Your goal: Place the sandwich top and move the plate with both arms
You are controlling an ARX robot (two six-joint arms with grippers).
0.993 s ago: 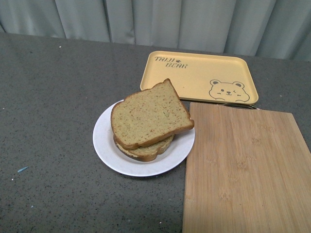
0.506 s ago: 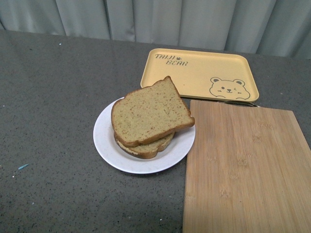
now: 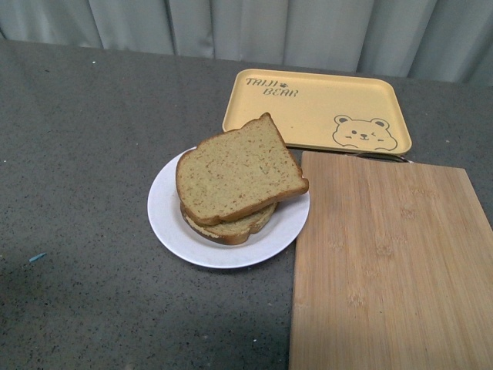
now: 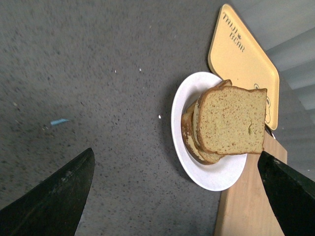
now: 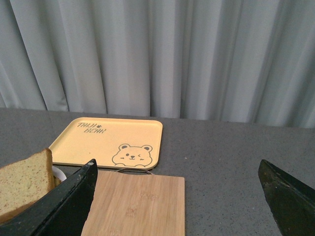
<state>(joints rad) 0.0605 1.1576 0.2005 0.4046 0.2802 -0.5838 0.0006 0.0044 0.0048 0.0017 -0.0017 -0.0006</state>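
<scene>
Left gripper [image 4: 176,152], right gripper [image 5: 177,161] wide apart; yellow tray [image 3: 308,116] behind plate [image 3: 166,216], wooden board [image 3: 385,270] beside.

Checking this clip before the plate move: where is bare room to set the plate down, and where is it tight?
Bare: the board, right of the plate; the tray behind both; the table left of and in front of the plate. Tight: where plate rim, board edge and tray corner nearly meet.

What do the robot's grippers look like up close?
Little of them shows: the left gripper and right gripper each have two flat, matte black fingers tapering to points. No cables, markings or arm housings are visible in any view.
</scene>
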